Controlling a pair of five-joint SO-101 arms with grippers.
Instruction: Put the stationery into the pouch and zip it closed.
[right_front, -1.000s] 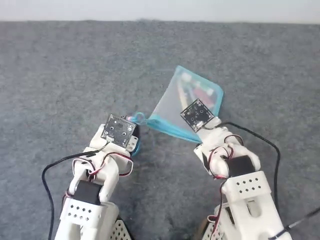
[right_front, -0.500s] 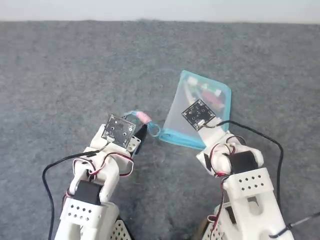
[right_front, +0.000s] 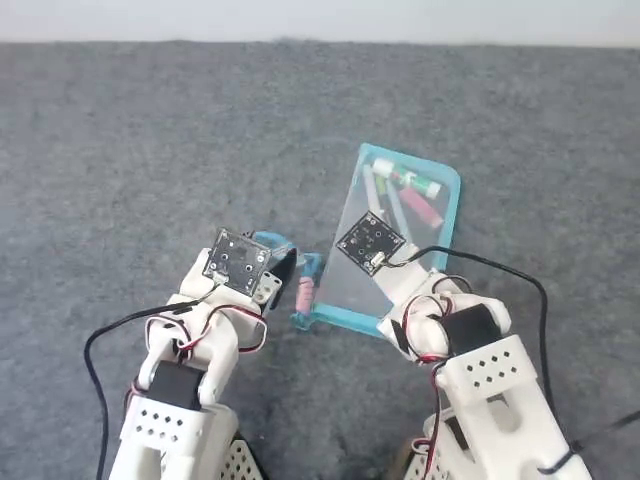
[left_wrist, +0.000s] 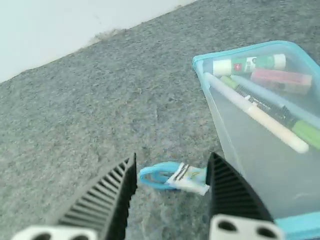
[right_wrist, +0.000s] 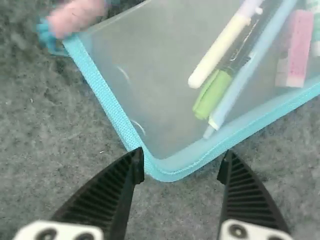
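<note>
The pink tag (right_wrist: 79, 16) at the pouch (right_wrist: 150, 85) corner is blurred and cropped.

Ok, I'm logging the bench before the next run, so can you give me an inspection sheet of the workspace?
Surface: grey carpet, flat, no spills seen.
Job's things: clear pouch with blue trim lies flat; stationery is inside it; zip pull rests on the carpet beside a pouch corner. Whether the zip is fully shut cannot be told.
Clutter: nothing seen.
Grippers: left gripper open, above the zip pull; right gripper open, above a pouch corner. Neither holds anything.
Cables: black cables loop free beside each arm, off the pouch.
Surroundings: pale wall along the far edge.
</note>
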